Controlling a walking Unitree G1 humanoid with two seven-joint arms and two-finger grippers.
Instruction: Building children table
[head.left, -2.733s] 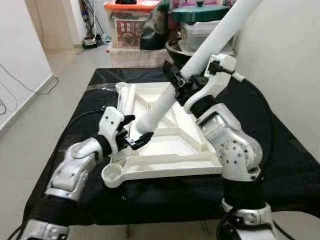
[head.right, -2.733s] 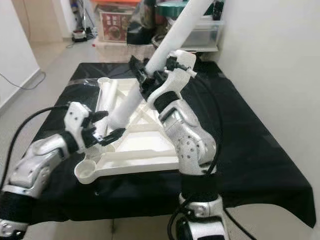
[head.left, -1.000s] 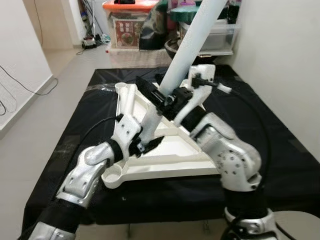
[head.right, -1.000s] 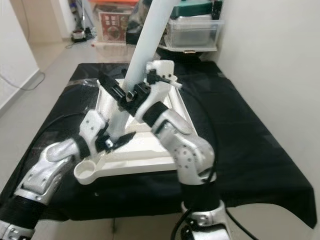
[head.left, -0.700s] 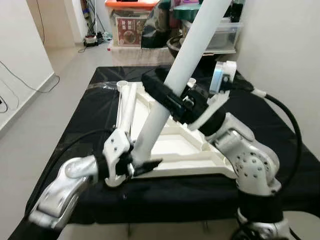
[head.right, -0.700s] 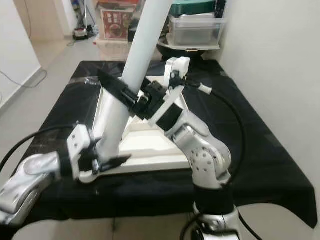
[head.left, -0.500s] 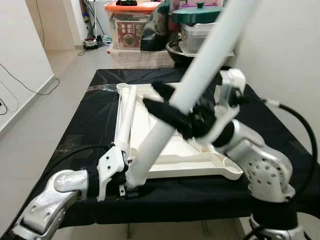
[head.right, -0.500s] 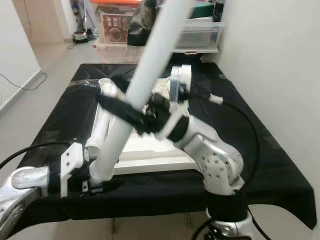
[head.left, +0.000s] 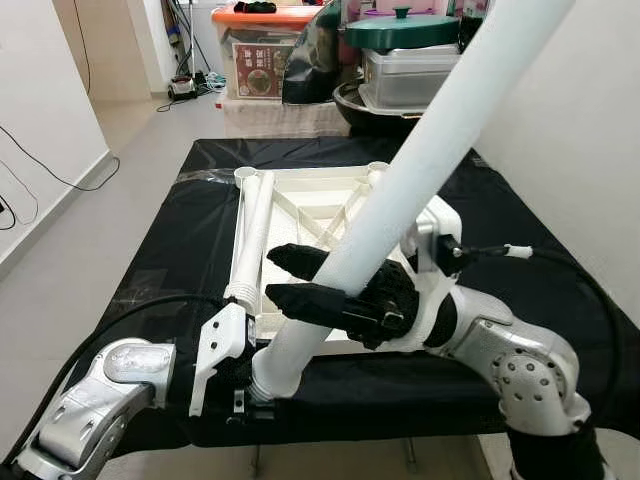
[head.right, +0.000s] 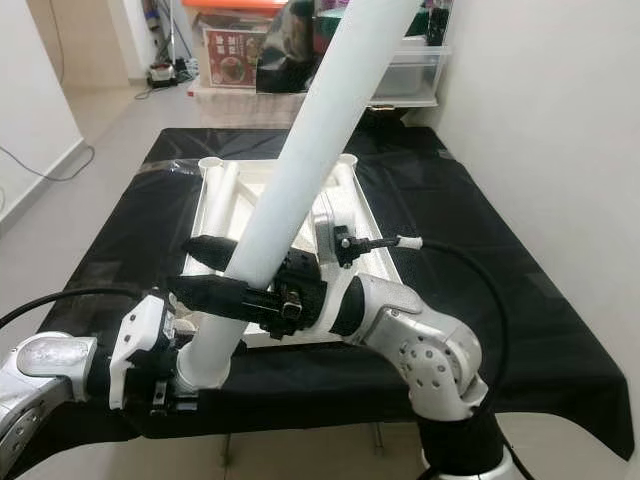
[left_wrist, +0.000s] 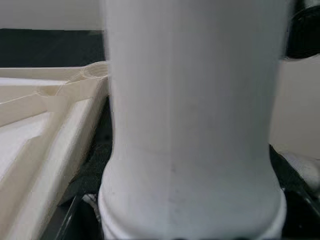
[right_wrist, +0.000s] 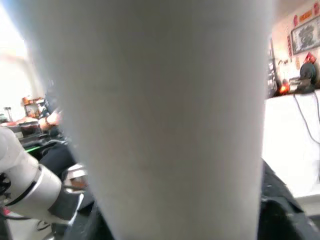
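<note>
Table leg (head.left: 400, 200) — a long white tube — slants up across the left eye view, its lower end held at the near edge of the black-covered counter (head.left: 170, 260), its upper end running out of the picture at top right. The left tool (head.left: 240, 390) is at that lower end, its fingers closed on it. The right tool (head.left: 300, 280) has its two black fingers either side of the tube, closed on it partway up. The white tabletop (head.left: 300, 210) lies upside down on the counter, with a second leg (head.left: 250, 235) along its left side.

In the right eye view the same tube (head.right: 290, 190) crosses in front of the tabletop (head.right: 350, 200), and the near-left corner socket sits just beside the tube's foot.

The left wrist view looks straight at the tube's collared end (left_wrist: 190, 200), with the tabletop's edge (left_wrist: 50, 100) beside it.

In the right wrist view the tube (right_wrist: 170, 125) is pale and blurred, very near the lens.

My reading is that the step in hand is bringing this leg to a corner socket. Next the foot needs lining up over the socket, the tube stood upright, then pushed in.

Against 2.7 seconds ago, the foot has come off the middle of the tabletop to the near-left corner — and the right tool has dropped lower on the tube.
</note>
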